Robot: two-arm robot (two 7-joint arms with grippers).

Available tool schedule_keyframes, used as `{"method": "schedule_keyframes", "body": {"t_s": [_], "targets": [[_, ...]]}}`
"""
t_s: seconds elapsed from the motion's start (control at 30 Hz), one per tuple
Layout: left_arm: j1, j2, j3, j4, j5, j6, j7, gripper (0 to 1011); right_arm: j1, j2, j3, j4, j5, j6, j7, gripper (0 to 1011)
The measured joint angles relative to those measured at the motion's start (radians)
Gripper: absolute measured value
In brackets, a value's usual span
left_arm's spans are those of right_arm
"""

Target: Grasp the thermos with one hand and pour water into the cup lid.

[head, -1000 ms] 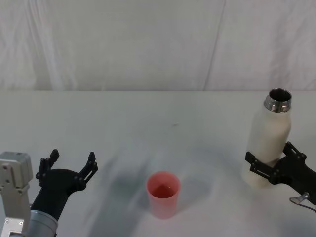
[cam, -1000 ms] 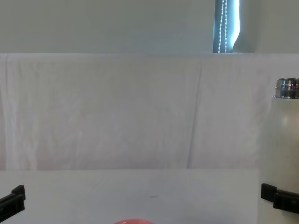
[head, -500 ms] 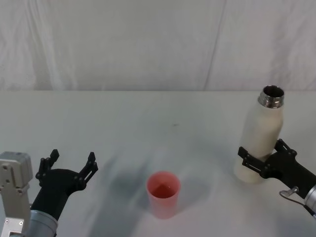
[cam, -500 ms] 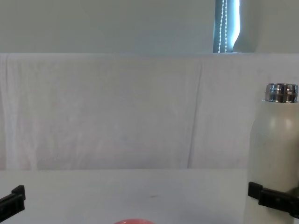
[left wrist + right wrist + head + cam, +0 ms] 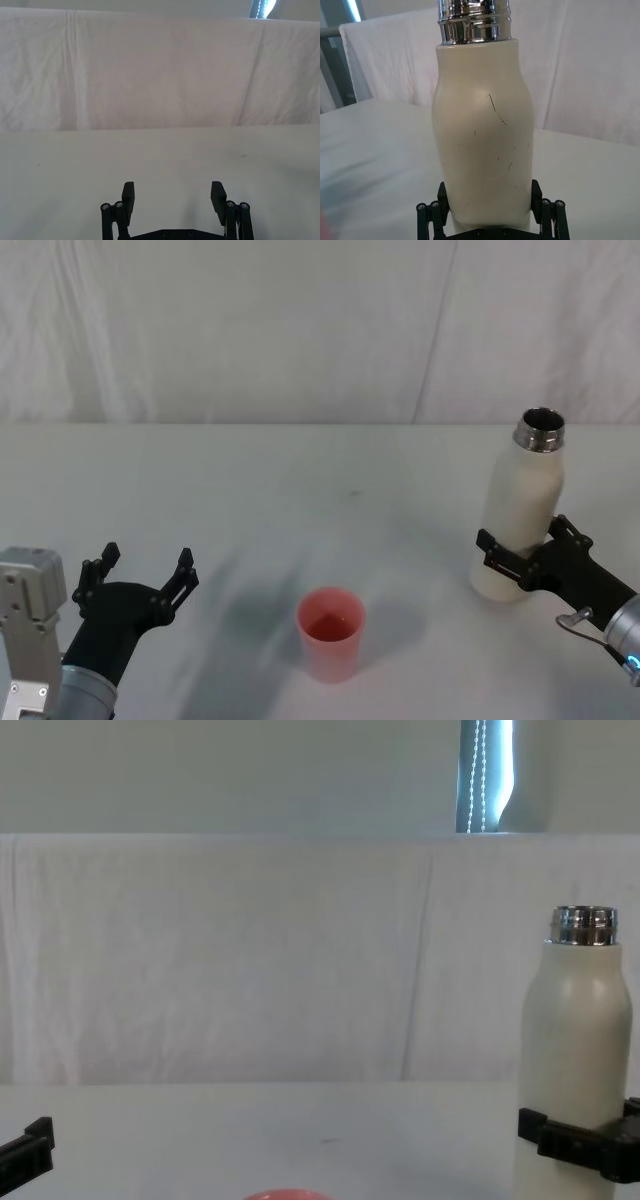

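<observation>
Carrying step: right hand [image 5: 522, 558] clamped around tall cream-white steel-necked thermos [image 5: 520, 510], upright at tabletop's right. Left hand [image 5: 140, 587] spread, idle. Next: across to small pink cup lid, then tilt.

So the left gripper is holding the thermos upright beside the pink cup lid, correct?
Not quite: the right gripper holds the thermos, as the head view shows. The left gripper is open with nothing between its fingers. The thermos is upright, to the right of the cup lid.
</observation>
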Motion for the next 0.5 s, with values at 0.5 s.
{"method": "schedule_keyframes", "body": {"t_s": [0.5], "targets": [[0.000,0.000,0.000,0.000,0.000,0.000,0.000,1001,0.038,-0.030,-0.009,0.056,-0.022,-0.002,-0.021,964]]}}
